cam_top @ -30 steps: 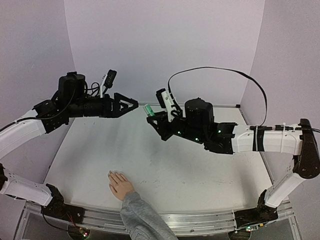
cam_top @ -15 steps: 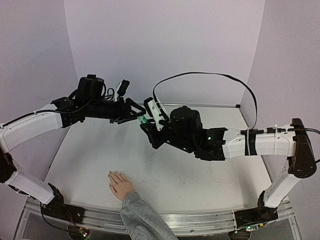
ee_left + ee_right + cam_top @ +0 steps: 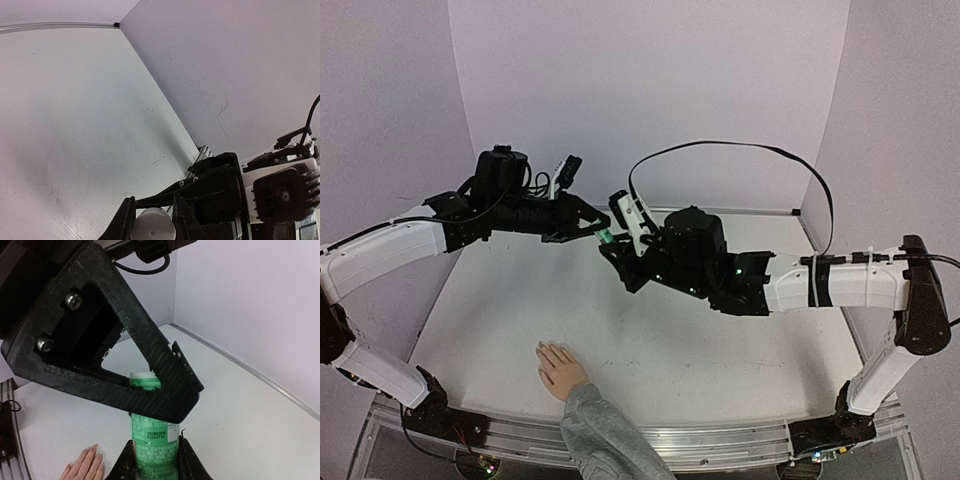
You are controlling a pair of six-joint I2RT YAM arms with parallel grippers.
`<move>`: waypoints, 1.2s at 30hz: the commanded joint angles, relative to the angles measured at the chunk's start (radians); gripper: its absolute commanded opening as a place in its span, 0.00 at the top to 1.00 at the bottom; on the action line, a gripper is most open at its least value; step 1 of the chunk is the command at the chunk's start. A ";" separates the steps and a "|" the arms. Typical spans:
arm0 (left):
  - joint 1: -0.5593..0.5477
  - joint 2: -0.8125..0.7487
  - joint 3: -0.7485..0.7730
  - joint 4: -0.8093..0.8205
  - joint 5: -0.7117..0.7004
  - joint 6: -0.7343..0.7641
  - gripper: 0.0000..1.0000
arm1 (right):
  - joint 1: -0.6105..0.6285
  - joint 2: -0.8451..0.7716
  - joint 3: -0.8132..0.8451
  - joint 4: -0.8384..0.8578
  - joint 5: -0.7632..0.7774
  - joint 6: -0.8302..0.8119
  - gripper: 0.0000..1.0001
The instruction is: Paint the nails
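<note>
Top external view shows your two arms meeting in the air above the worktop [image 3: 720,340]. Your left gripper [image 3: 599,227] comes in from the left and your right gripper [image 3: 617,252] from the right. A green-labelled bottle [image 3: 605,238] sits between them. — Spotter

Agreed, and your right wrist view makes the grip plain. Your right jaws are closed on the lower part of that bottle, one finger on each side of the label with its printed code. A black triangular finger of your left gripper crosses in front of the bottle's upper end. — Checker

From your left wrist view you look onto the bottle's white cap [image 3: 152,226], round with a small dimple in the middle. Your left jaws are closed on it, a finger on each side. — Spotter

So you hold one bottle with both grippers, cap in the left and body in the right, off the worktop. The nails [image 3: 542,347] are on the mannequin hand [image 3: 560,370]. It lies palm down near the front edge of the worktop, left of centre, with its fingers pointing toward the far left. A grey knit sleeve [image 3: 605,435] covers its wrist and runs off the near edge. — Checker

That hand lies well apart from the bottle and from both grippers. Your right wrist view shows its fingertips at the bottom left, below the bottle. The nails look pale there, and I can't tell whether any carries paint. — Spotter
</note>
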 commanded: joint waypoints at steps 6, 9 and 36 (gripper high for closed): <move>-0.030 -0.012 0.058 0.170 0.332 0.124 1.00 | -0.138 -0.062 -0.018 0.228 -1.009 0.058 1.00; -0.030 -0.023 0.056 0.170 0.356 0.147 1.00 | -0.145 -0.056 -0.016 0.229 -1.032 0.063 1.00; 0.384 0.095 -0.231 -0.081 -0.890 0.094 1.00 | -0.174 -0.248 -0.256 -0.058 -0.006 0.126 0.02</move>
